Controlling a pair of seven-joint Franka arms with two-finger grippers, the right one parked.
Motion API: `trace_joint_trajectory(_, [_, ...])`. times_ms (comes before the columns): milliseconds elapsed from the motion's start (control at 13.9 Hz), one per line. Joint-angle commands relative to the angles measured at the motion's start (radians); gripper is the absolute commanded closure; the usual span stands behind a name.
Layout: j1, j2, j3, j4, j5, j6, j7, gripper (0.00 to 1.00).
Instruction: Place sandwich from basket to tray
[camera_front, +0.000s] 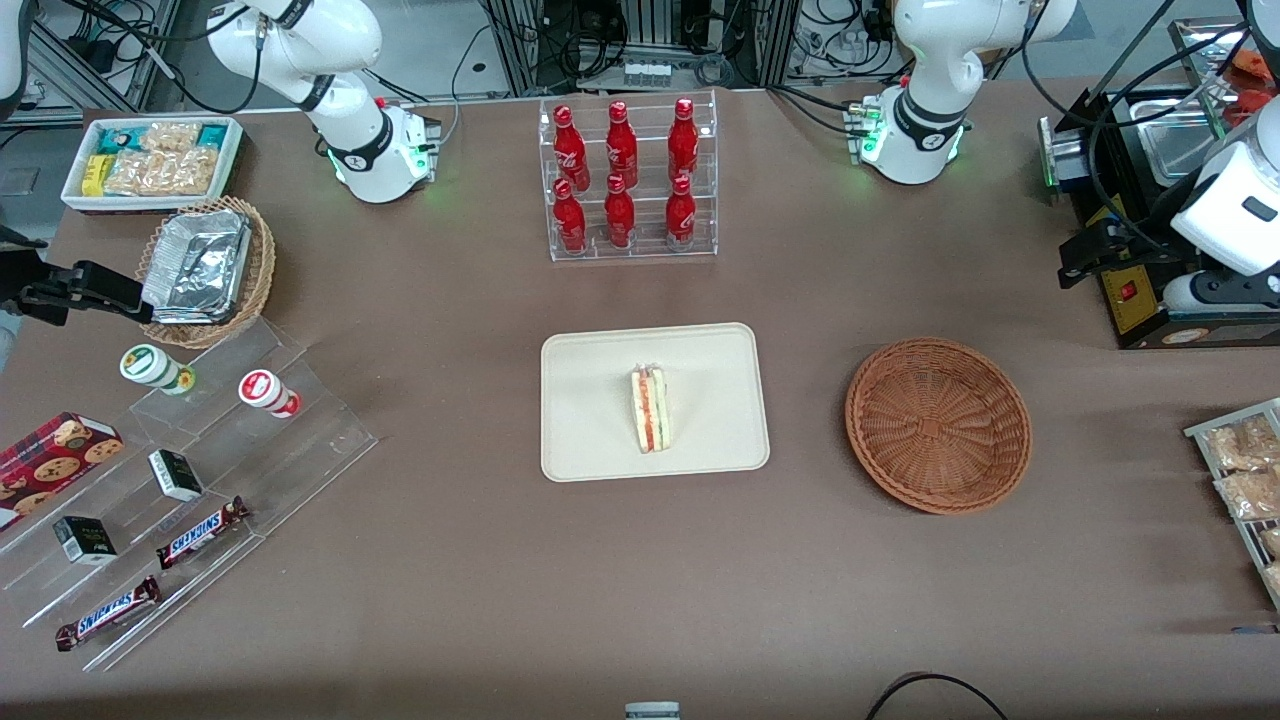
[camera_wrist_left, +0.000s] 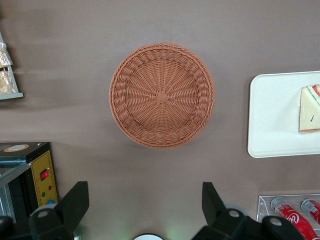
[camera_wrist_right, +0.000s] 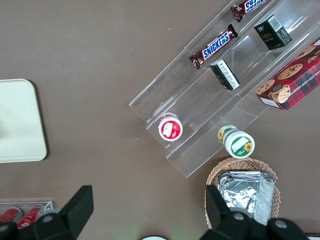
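We see the gripper (camera_wrist_left: 145, 210) spread wide open, holding nothing and touching nothing, hanging high above the surface (camera_front: 450, 560) at the working arm's end, over the bare brown top beside the basket (camera_front: 938, 425). The basket holds nothing. The sandwich (camera_front: 651, 409) lies on the tray (camera_front: 600, 440), near its middle, its long axis running from the tray's nearer edge toward the bottle rack (camera_front: 630, 180), its striped filling edge facing up.
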Motion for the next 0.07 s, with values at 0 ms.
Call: trace_joint_trajectory(0, [-0.012,0.023,0.004,0.028,-0.010,-0.003,-0.016,0.00])
